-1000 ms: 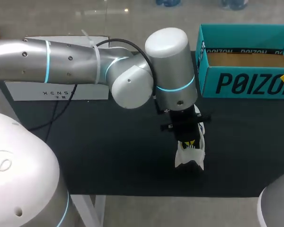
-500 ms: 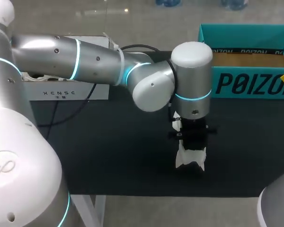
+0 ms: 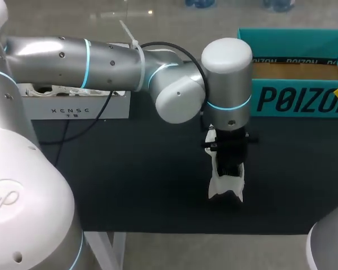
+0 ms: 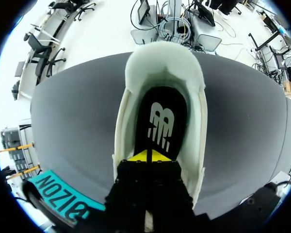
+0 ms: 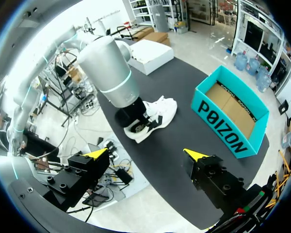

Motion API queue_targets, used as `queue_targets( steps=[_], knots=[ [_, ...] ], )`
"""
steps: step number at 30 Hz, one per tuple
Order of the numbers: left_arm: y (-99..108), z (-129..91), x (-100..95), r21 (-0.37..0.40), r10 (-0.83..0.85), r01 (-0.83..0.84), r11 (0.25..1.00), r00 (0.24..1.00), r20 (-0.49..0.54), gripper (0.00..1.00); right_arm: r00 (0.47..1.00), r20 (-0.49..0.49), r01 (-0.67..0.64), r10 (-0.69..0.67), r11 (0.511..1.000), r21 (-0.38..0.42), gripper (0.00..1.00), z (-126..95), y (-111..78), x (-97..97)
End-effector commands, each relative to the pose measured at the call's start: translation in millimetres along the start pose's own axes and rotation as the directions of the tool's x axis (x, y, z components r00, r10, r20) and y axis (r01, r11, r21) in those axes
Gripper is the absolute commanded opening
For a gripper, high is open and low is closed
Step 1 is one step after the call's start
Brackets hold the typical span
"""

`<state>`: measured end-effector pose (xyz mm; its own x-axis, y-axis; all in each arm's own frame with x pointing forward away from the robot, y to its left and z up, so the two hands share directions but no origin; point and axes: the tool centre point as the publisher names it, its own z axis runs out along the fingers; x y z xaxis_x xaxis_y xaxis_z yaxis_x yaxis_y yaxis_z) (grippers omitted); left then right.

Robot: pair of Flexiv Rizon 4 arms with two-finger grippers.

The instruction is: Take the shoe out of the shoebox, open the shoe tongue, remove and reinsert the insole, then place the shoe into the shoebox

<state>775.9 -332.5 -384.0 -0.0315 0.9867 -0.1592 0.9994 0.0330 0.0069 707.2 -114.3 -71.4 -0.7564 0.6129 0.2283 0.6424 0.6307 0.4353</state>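
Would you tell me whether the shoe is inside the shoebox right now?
No, the white shoe lies on the black table, well apart from the teal shoebox.

One shoe (image 3: 226,188) is lying on the surface (image 3: 129,180), right under the left hand (image 4: 148,156), whose tips are reaching inside it. One black insole (image 4: 161,121) is showing in that shoe, just ahead of the tips. One teal shoebox (image 3: 293,98) is standing beyond the left hand. One white box (image 3: 73,107) is sitting well off to its side. Two hands are showing in all, the second being the right hand (image 5: 145,154).
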Motion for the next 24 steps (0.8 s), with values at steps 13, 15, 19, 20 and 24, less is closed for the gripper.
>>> queue_targets(
  steps=[13, 15, 19, 20, 24],
  knots=[
    [20, -12, -10.0, -0.104, -0.015, 0.012, 0.994, 1.000, -0.024, 0.00, 1.000, -0.003, -0.001, 0.001, 1.000, 0.006, 1.00, 0, 2.4, -1.5],
    [23, -12, -7.9, -0.111, -0.021, 0.018, 0.994, 0.999, -0.029, 0.11, 1.000, -0.003, -0.001, 0.001, 1.000, 0.006, 1.00, 0, 2.4, -1.5],
    [26, -13, -3.8, -0.123, -0.030, 0.025, 0.992, 0.999, -0.036, 0.83, 1.000, -0.003, -0.001, 0.001, 1.000, 0.006, 1.00, 0, 2.4, -1.5],
    [26, -13, -2.7, -0.124, -0.032, 0.027, 0.992, 0.999, -0.036, 0.93, 1.000, -0.003, -0.001, 0.001, 1.000, 0.006, 1.00, 0, 2.4, -1.5],
    [26, -12, 2.3, -0.126, -0.038, 0.033, 0.992, 0.999, -0.039, 1.00, 1.000, -0.003, -0.001, 0.001, 1.000, 0.006, 1.00, 0, 2.4, -1.5]
  ],
)
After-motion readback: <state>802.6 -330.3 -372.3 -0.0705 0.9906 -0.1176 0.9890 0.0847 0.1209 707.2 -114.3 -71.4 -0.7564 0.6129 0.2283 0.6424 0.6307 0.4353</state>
